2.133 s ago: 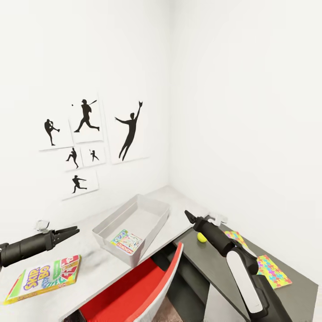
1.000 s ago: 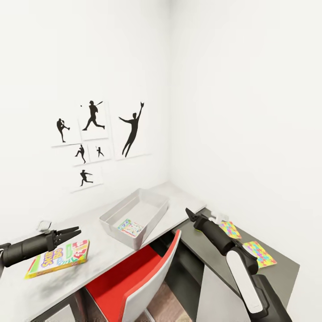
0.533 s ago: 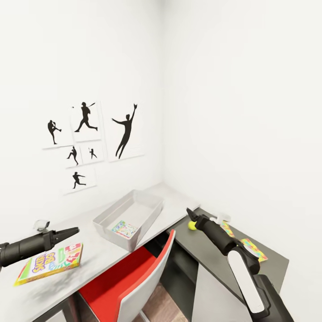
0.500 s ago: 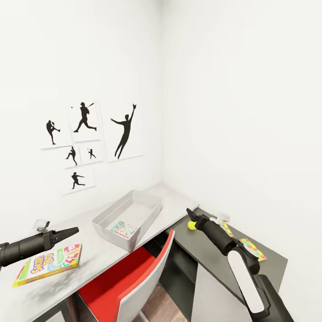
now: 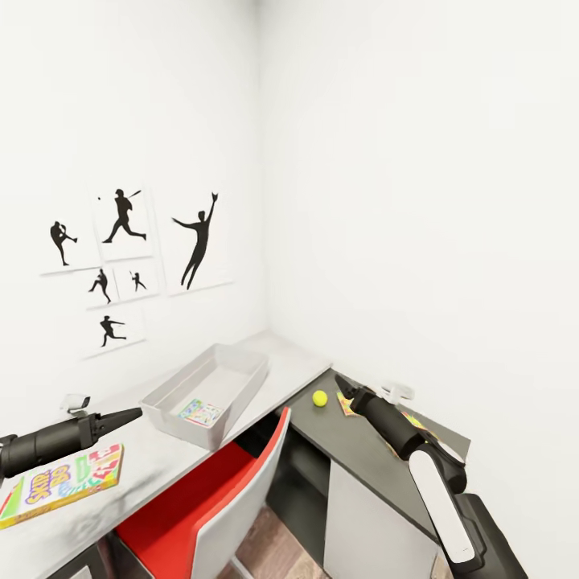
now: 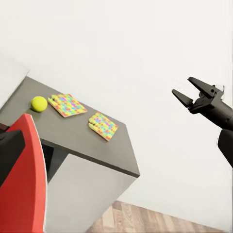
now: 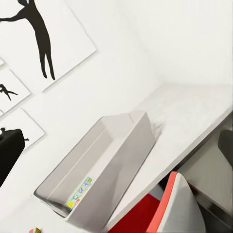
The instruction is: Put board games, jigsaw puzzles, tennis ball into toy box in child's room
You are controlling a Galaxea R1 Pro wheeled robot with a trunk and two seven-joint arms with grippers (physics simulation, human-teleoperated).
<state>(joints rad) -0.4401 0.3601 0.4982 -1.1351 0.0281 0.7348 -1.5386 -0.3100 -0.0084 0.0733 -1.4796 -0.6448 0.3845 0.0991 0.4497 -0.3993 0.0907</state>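
The light grey toy box (image 5: 211, 384) stands on the pale table (image 5: 277, 360) with one blue board game (image 5: 199, 412) lying flat inside it; the right wrist view also has the toy box (image 7: 99, 162) and that board game (image 7: 79, 192). A yellow-green-red board game (image 5: 60, 481) lies on the table below my left gripper (image 5: 133, 414), which is open and empty. On the dark lower section sit the tennis ball (image 5: 320, 398) and two jigsaw puzzles (image 6: 68, 104) (image 6: 103, 125). My right gripper (image 5: 342, 384) hovers open beside the ball, holding nothing. The bed is out of view.
A red and white chair (image 5: 229, 503) is pushed in at the table's corner, between my arms. White walls close off the back and right, with black silhouette pictures (image 5: 121, 257) on the left wall. Wooden floor (image 6: 145, 221) lies past the dark section's end.
The camera has swung right and pulled back, so box, games and pictures sit further left in the picture. The tennis ball now shows free of my right arm. Both arms hold their pose.
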